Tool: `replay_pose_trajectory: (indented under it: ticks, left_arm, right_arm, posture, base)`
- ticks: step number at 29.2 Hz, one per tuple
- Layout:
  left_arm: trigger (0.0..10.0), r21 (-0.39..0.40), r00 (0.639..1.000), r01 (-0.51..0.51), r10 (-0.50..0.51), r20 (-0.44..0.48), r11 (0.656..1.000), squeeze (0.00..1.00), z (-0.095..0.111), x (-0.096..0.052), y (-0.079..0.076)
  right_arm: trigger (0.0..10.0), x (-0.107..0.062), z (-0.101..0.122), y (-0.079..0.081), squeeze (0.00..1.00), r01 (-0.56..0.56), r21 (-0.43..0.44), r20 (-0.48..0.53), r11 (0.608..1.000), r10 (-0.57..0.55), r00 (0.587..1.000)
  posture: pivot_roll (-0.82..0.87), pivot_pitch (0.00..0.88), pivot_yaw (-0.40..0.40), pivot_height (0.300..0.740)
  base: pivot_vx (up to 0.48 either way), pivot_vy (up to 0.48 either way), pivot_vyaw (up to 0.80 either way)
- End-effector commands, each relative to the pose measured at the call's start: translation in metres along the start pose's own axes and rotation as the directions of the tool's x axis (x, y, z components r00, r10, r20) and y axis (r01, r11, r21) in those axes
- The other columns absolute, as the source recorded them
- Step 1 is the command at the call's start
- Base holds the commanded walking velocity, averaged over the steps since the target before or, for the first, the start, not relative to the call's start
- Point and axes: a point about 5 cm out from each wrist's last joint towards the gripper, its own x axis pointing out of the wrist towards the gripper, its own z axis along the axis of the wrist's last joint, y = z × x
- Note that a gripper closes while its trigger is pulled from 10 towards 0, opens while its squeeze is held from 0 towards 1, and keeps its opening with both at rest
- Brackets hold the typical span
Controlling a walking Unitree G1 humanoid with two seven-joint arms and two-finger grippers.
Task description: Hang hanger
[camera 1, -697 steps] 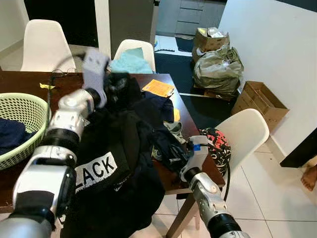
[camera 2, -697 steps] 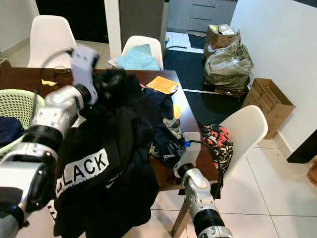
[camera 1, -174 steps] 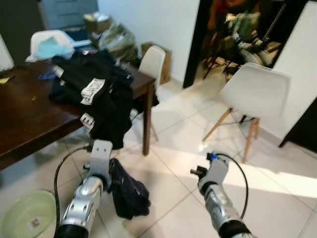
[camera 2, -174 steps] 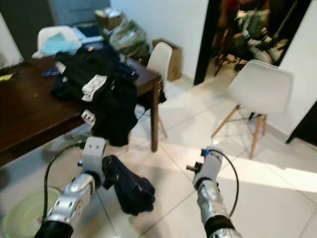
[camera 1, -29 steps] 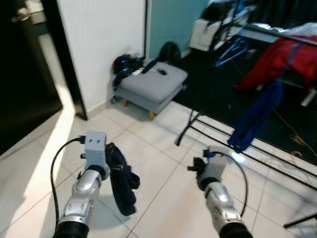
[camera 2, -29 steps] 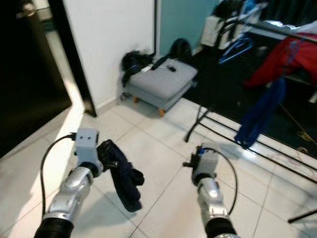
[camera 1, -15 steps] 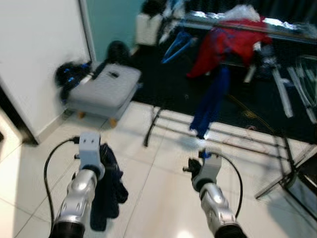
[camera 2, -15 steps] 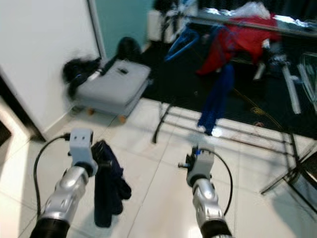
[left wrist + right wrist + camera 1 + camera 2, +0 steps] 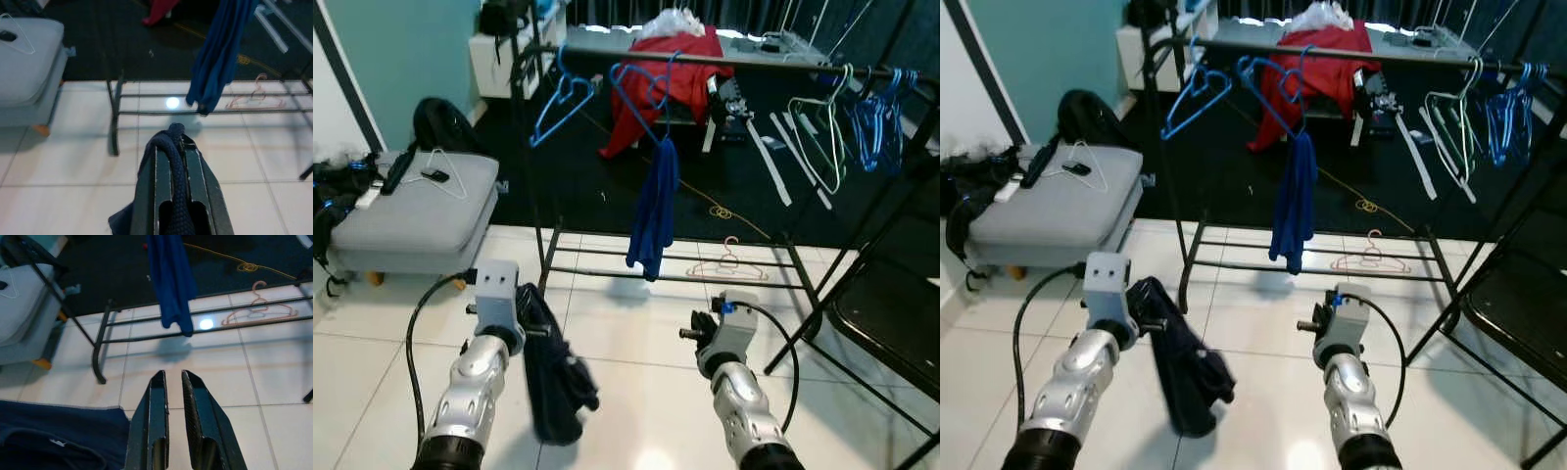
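My left gripper [image 9: 530, 315] is shut on a dark navy garment [image 9: 558, 382] that hangs limp from it above the white tiles; in the left wrist view the cloth [image 9: 172, 196] is bunched between the fingers. My right gripper [image 9: 688, 334] is held low at the same height, slightly open with nothing in it [image 9: 170, 376]. Ahead stands a black clothes rack [image 9: 734, 64]. On its rail hang blue hangers [image 9: 566, 96], one hanger carrying a blue garment [image 9: 656, 211], and pale green and blue hangers [image 9: 818, 137] to the right. A pink hanger [image 9: 729, 262] lies by the rack's lower bars.
A grey ottoman [image 9: 406, 211] with a white wire hanger [image 9: 440, 168] stands to the left. At the right edge is a black frame [image 9: 891, 304]. A red garment [image 9: 675, 78] lies on a table behind the rack. White tiled floor [image 9: 636, 352] lies between me and the rack.
The camera has swung round, so the rack now stands straight ahead and closer. The navy garment has swayed under the left gripper. Both grippers keep their state.
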Motion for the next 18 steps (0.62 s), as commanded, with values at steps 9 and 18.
replay_pose_trajectory:
  ticks: [9, 18]
  left_arm:
    - [10.0, 0.019, 1.000, 0.000, 0.000, 0.000, 1.000, 0.00, -0.0018, -0.0004, 0.0004]
    - [10.0, 0.013, 1.000, -0.004, 0.004, 0.011, 1.000, 0.00, -0.0014, -0.0018, 0.0026]
  right_arm:
    - [10.0, 0.0003, 0.0022, 0.0010, 0.00, 0.001, 0.007, 0.010, 1.000, -0.001, 1.000]
    - [10.0, 0.0018, 0.0038, 0.0024, 0.00, -0.010, 0.001, 0.012, 1.000, 0.010, 1.000]
  posture:
    - [-0.03, 0.051, -0.028, 0.740]
    - [-0.03, 0.039, -0.033, 0.740]
  base:
    - [0.000, 0.000, 0.00]
    - [0.000, 0.351, 0.00]
